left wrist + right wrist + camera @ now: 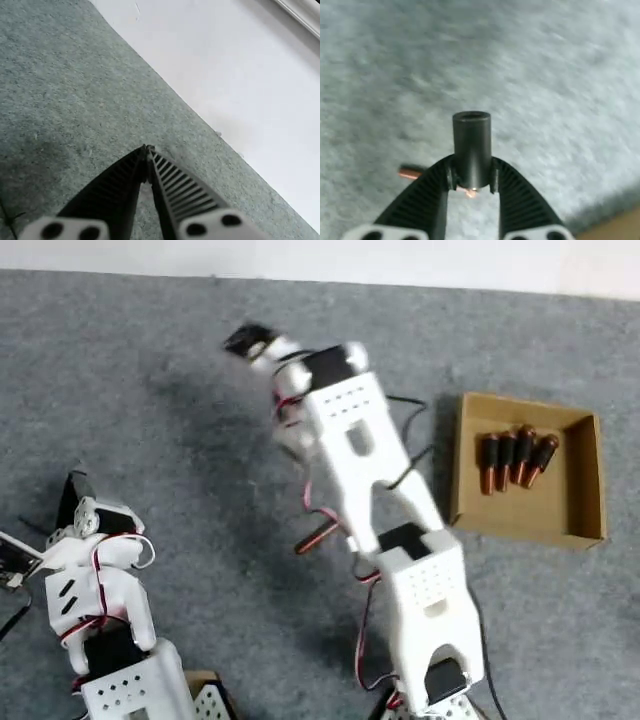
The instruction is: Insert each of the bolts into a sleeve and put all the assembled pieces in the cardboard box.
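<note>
On desk (150,390), right side, high view: cardboard box (565,505), shallow, open-topped, flat on the grey felt. Contents: four assembled pieces (515,460), dark bodies with copper-coloured ends, side by side and touching, in the far half of the box.

At desk centre, high view: right arm (360,440), white, stretched from its base toward the far edge. Right tool (250,340) at its end, dark, well apart from the cardboard box. Grip not readable from this angle.

Right wrist view:
- Right tool (472,175) closed partway, its fingers (517,200) pressed against both sides of a sleeve (471,140).
- Sleeve dark, tubular, upright between the tips, held by its lower part, hollow end pointing away from the tool.
- Copper glint (470,193) just under the sleeve, between the fingers. Bolt tip or not: cannot tell.
- Bolt (409,173), copper-coloured, lying on the felt just beside one finger, apart from the sleeve.

At lower left, high view: left arm (95,590), white, with left tool (72,490) near the desk's left edge, well apart from box and right tool.

Left wrist view: left tool (148,150) fully closed, tips touching, nothing held. Grey felt beneath, white surface (250,75) beyond the felt's edge.
</note>
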### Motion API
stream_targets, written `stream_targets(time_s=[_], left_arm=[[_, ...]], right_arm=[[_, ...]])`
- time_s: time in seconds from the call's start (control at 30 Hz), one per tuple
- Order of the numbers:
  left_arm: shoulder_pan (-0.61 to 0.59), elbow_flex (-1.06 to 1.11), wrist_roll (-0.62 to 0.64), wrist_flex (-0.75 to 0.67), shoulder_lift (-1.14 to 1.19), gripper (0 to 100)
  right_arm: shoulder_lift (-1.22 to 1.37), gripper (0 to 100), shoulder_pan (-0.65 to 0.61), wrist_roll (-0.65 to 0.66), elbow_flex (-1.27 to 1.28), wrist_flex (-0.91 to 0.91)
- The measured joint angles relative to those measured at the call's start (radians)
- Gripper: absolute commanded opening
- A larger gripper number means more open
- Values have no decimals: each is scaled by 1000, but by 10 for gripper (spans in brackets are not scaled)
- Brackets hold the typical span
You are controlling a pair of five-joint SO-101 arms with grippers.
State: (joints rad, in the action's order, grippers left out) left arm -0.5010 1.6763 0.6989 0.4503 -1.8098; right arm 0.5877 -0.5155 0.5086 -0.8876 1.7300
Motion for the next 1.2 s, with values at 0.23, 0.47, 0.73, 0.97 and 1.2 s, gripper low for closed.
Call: stream_targets(time_s=[0.23, 0.47, 0.73, 0.97, 1.2], left_arm=[[0, 0, 0, 0, 0, 14], [0, 0, 0, 0, 0, 14], [0, 0, 0, 0, 0, 14], [20, 0, 0, 0, 0, 14], [28, 0, 0, 0, 0, 14]], right_arm=[[-52, 5, 178, -48, 48, 15], [-54, 5, 316, -29, 353, -75], [-60, 29, 316, -5, 769, -413], [-109, 168, 276, -5, 867, -480], [-112, 167, 253, -5, 868, -493]])
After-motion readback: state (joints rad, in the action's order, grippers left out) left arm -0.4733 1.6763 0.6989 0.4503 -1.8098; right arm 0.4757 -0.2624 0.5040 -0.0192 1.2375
